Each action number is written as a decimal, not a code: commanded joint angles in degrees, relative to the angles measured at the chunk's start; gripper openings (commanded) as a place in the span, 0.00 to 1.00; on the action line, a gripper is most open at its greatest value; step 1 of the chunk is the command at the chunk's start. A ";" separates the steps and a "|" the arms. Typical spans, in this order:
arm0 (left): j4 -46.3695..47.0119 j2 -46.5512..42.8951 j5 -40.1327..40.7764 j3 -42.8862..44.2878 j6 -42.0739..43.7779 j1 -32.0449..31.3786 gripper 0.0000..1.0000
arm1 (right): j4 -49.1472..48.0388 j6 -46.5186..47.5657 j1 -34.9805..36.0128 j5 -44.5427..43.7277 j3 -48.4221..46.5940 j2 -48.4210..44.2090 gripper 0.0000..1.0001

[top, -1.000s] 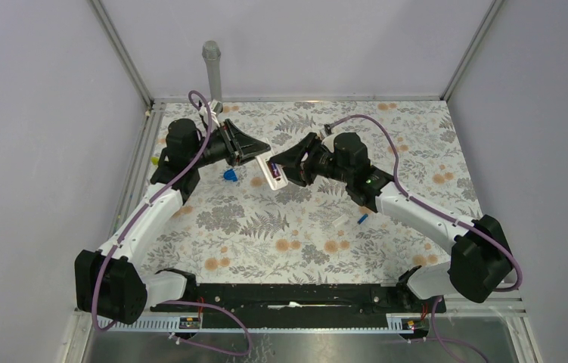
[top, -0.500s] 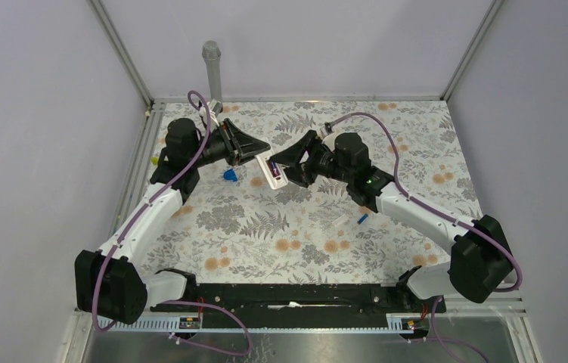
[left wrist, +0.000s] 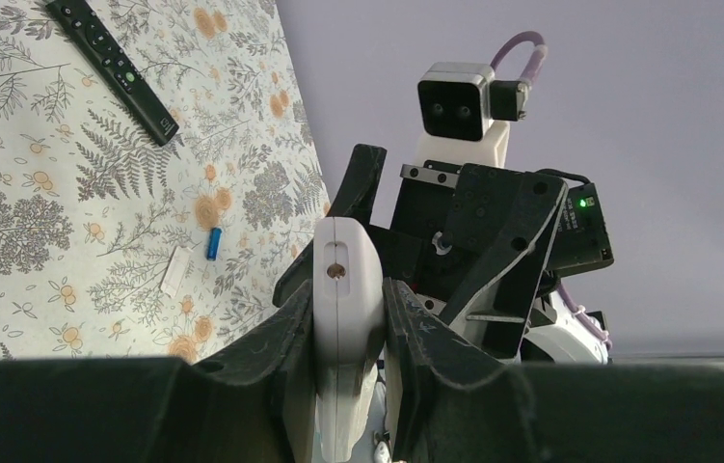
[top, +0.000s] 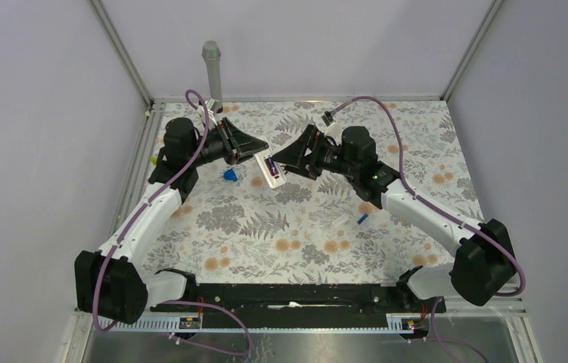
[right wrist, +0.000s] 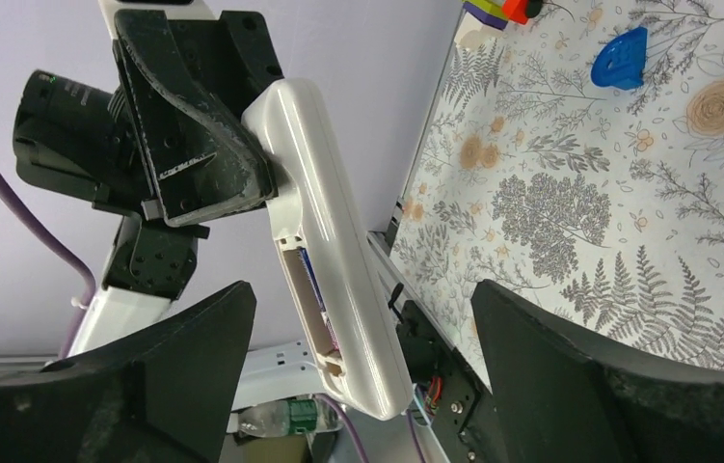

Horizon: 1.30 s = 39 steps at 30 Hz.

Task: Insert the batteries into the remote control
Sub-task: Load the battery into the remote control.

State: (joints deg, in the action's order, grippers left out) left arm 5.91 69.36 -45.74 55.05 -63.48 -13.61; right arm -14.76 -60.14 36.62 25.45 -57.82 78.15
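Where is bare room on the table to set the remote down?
Free: the near middle of the mat, between the left arm and the loose battery; also the far right corner. Crowded: around the white remote, left pincer, right pincer, blue piece.

The left arm (top: 148,215) and right arm (top: 426,218) have white link shells between chunky black joint housings. A purple cable (left wrist: 523,43) trails along each. The left gripper (left wrist: 348,289) and right gripper (right wrist: 362,367) have black wedge-shaped fingers. A pale two-lens camera block (left wrist: 459,101) and a green light (left wrist: 582,203) mark the right wrist.
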 commanded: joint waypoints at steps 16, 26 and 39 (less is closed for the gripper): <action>1.95 -0.73 -1.46 3.70 0.91 0.37 0.00 | 6.77 12.32 -0.18 1.21 -7.13 5.11 0.57; -1.76 0.30 -1.20 5.57 3.32 0.42 0.00 | 13.05 18.28 -0.06 -3.52 -8.91 5.66 0.55; -8.18 0.95 1.07 6.21 9.60 0.86 0.00 | 6.17 17.09 -0.33 -6.25 -4.34 -0.31 0.82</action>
State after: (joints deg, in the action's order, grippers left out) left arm -1.67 70.57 -45.15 57.82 -56.88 -13.23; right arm -5.98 -45.28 36.67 21.52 -62.76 80.38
